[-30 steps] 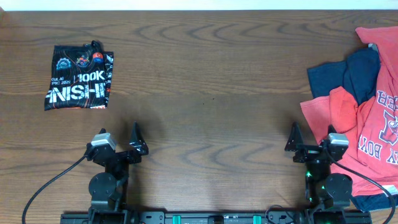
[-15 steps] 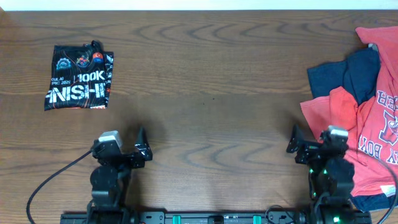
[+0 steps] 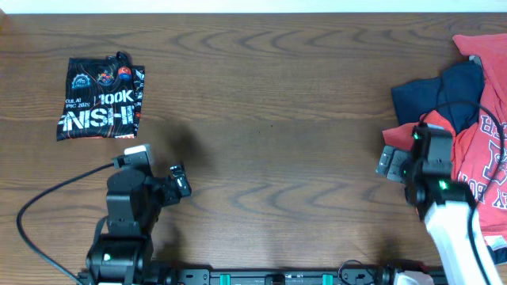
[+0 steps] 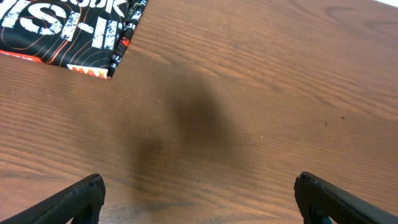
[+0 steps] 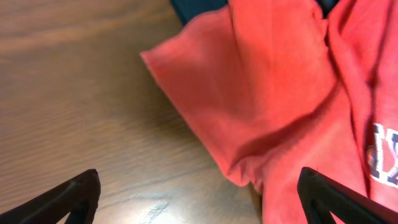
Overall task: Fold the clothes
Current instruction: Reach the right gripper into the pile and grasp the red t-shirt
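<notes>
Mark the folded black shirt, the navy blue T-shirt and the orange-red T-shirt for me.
folded black shirt (image 3: 101, 109), overhead view, middle of its printed front.
navy blue T-shirt (image 3: 421, 96), overhead view, its exposed left part.
orange-red T-shirt (image 5: 267, 93), right wrist view, the sleeve lying on the table.

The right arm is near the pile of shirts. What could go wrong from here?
First, the orange-red shirt overlaps the navy shirt, so the open right tool might pinch both and drag them together. Second, it lies bunched and doubled near the tool, so a grasp there may catch several layers.
</notes>
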Available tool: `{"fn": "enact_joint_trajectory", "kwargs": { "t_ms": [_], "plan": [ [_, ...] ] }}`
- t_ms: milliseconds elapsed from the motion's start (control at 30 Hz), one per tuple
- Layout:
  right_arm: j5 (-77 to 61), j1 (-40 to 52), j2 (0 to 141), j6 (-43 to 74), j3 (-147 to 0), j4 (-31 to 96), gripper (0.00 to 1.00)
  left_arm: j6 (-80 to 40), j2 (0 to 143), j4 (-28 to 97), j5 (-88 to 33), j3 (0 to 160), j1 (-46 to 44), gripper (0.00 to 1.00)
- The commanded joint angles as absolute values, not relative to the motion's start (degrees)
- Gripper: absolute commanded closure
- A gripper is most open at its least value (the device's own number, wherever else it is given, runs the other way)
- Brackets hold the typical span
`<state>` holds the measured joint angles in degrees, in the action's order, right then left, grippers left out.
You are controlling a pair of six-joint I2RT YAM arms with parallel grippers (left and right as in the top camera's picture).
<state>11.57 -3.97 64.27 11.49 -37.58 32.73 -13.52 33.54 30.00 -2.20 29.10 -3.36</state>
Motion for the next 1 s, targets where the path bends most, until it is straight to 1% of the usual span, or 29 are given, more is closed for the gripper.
{"fn": "enact_joint_trajectory", "kwargs": {
  "t_ms": [0,33,133,233,400,433,467,500,533,567,600,700,800,900,967],
  "plan": [
    [14.26,-5.39,70.65,12.03,-38.65,32.77,0.10,-13.80,35.94,30.46,-2.15,30.59,-3.01,0.02],
    [14.98,-5.72,72.31,12.56,-38.63,32.91,0.14,-13.80,36.38,30.52,-2.15,30.59,-3.03,0.02],
    [17.63,-6.85,76.64,15.42,-38.61,33.01,0.14,-13.80,36.99,30.83,-2.17,30.59,-3.03,0.02],
    [21.85,-7.64,79.88,17.91,-38.61,32.97,0.18,-13.80,36.97,30.81,-2.15,30.57,-3.01,0.02],
    [25.28,-8.56,82.85,19.31,-38.59,31.86,0.27,-13.80,36.97,30.81,-2.15,30.57,-3.03,0.02],
    [25.26,-8.62,83.18,19.31,-38.59,31.66,0.32,-13.80,36.97,30.81,-2.15,30.57,-3.03,0.02],
    [25.28,-8.62,83.42,19.31,-38.57,31.55,0.44,-13.80,36.97,30.83,-2.15,30.57,-3.01,0.02],
    [25.26,-8.62,83.57,19.33,-38.57,31.44,0.59,-13.80,36.97,30.83,-2.15,30.57,-3.03,0.02],
    [25.21,-8.62,83.59,19.40,-38.57,31.42,0.83,-13.80,36.97,30.81,-2.15,30.57,-3.03,0.02],
    [25.23,-8.62,83.59,19.97,-38.57,31.44,0.95,-13.80,36.97,30.81,-2.15,30.57,-3.03,0.02],
    [25.21,-8.62,83.57,20.53,-38.59,31.44,0.99,-13.80,36.97,30.81,-2.15,30.57,-3.01,0.02],
    [24.60,-8.62,82.72,22.70,-39.11,31.83,0.99,-13.80,36.97,30.79,-2.15,30.57,-3.01,0.02],
    [24.21,-8.78,79.75,22.52,-42.96,34.11,0.99,-13.80,36.97,30.81,-2.15,30.57,-3.03,0.02],
    [23.11,-9.58,75.72,18.94,-52.07,36.42,0.99,-13.80,36.97,30.81,-2.15,30.57,-3.01,0.02],
    [20.97,-10.20,74.24,14.06,-59.09,36.27,0.99,-13.80,36.97,30.81,-2.15,30.57,-3.03,0.02]
  ]
}}
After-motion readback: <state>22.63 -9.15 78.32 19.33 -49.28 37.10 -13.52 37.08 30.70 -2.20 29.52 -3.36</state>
